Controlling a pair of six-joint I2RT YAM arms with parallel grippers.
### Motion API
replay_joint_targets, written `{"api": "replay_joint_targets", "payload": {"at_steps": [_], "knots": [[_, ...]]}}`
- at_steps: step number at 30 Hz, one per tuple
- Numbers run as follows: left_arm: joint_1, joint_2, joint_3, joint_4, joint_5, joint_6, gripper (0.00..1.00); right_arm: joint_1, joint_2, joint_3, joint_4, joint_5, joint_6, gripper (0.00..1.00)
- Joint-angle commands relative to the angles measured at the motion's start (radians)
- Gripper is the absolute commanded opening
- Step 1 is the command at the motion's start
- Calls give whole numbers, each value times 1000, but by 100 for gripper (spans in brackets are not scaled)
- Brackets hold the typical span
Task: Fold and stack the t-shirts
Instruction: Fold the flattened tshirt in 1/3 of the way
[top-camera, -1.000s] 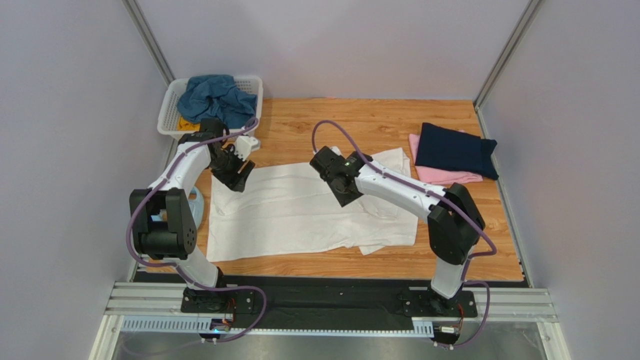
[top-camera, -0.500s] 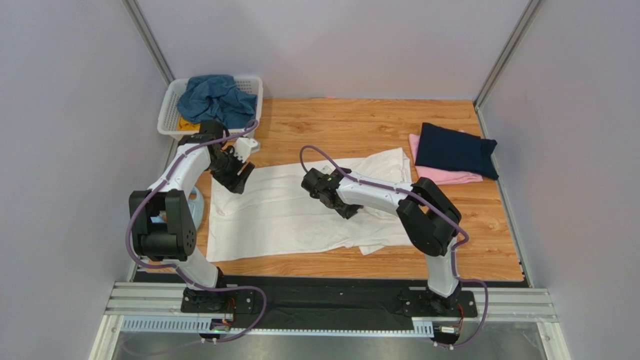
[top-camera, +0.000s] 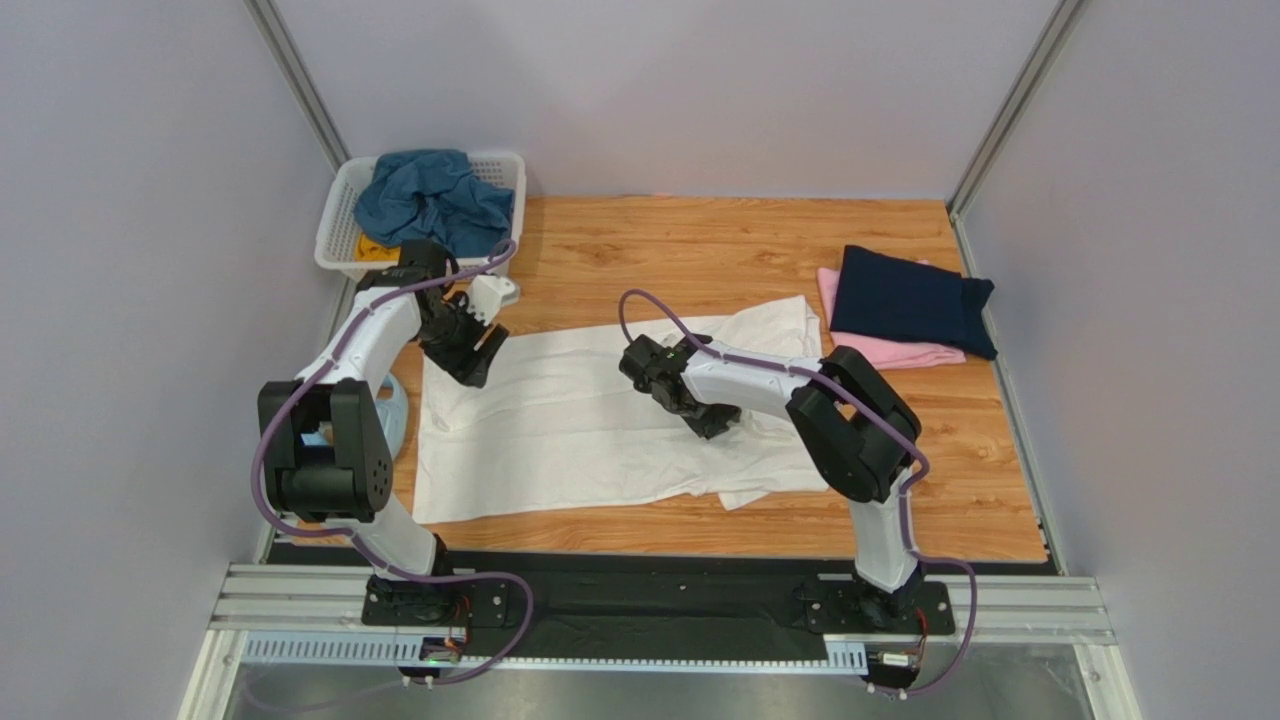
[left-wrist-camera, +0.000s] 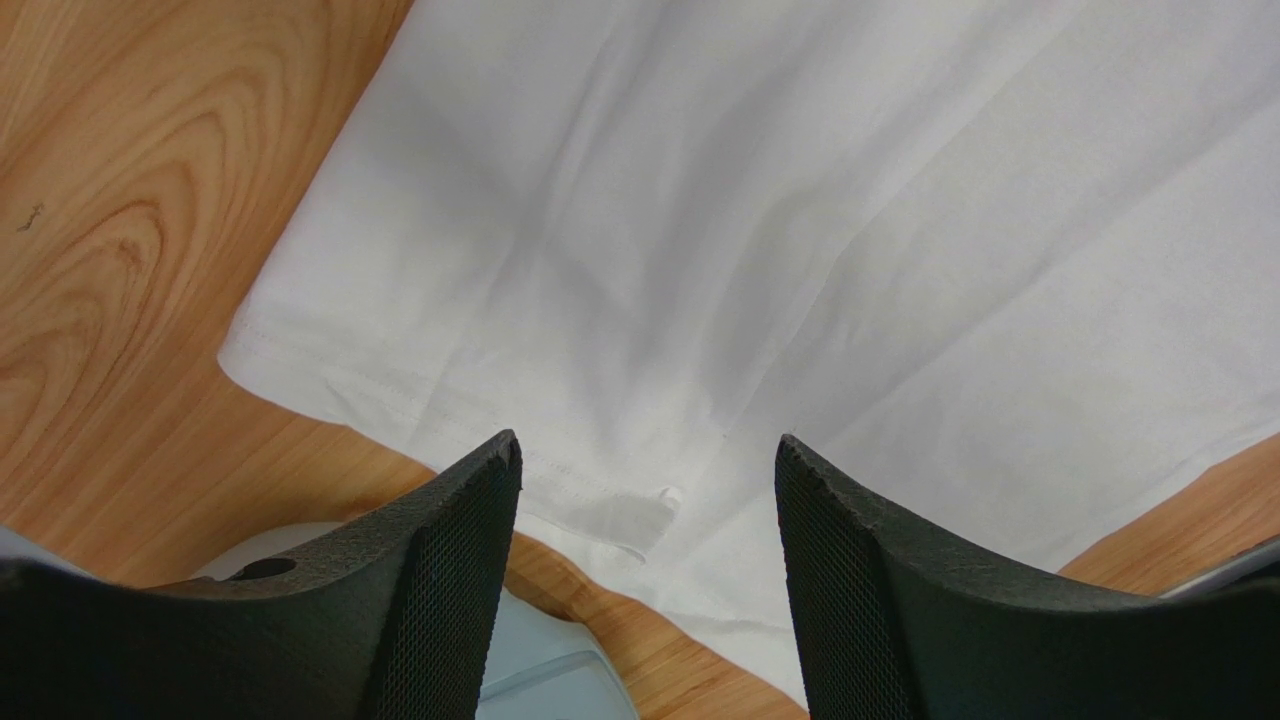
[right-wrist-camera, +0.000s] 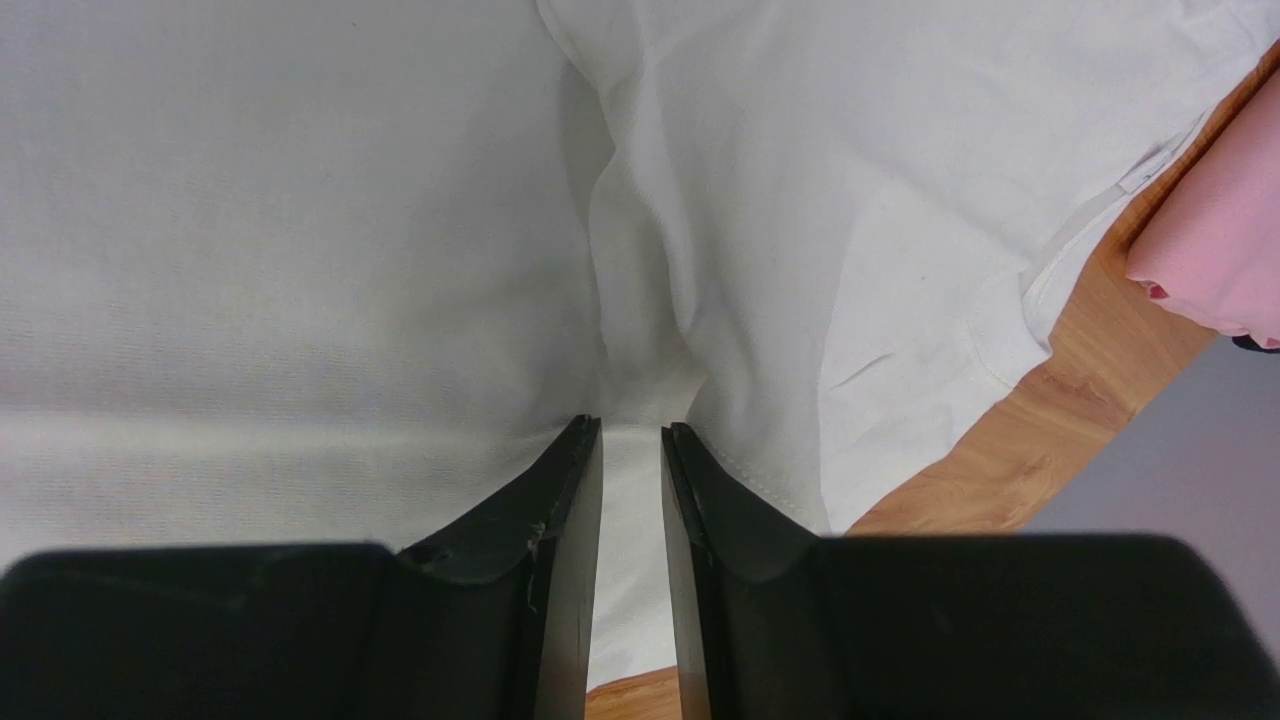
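Note:
The large white t-shirt (top-camera: 571, 428) lies spread on the wooden table. My left gripper (top-camera: 478, 348) hovers open over its far left corner; in the left wrist view (left-wrist-camera: 646, 465) the hem of the white cloth (left-wrist-camera: 842, 225) lies between the spread jaws. My right gripper (top-camera: 718, 425) is down on the shirt's middle right. In the right wrist view (right-wrist-camera: 631, 428) its jaws are nearly closed and still closing on a raised fold of white cloth (right-wrist-camera: 301, 225). A folded navy t-shirt (top-camera: 909, 300) lies on a folded pink one (top-camera: 887, 353) at the right.
A white slatted basket (top-camera: 338, 210) at the back left holds a crumpled teal-blue shirt (top-camera: 433, 192) and a bit of yellow cloth (top-camera: 371, 248). Light-blue headphones (top-camera: 394, 413) lie at the shirt's left edge, also below my left fingers (left-wrist-camera: 556, 660). The pink cloth (right-wrist-camera: 1210, 255) shows in the right wrist view.
My right arm has dropped from above the shirt onto it, then slid a little to the right, with its jaws on a fold. The left arm has not moved.

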Motion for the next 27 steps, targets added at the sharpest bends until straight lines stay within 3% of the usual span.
{"api": "replay_joint_targets", "payload": {"at_steps": [1, 27], "knots": [[1, -21, -5, 11, 2, 4, 70, 0, 8, 33, 32, -3, 3, 26], [2, -8, -16, 20, -11, 15, 70, -69, 37, 103, 47, -13, -17, 20]]}}
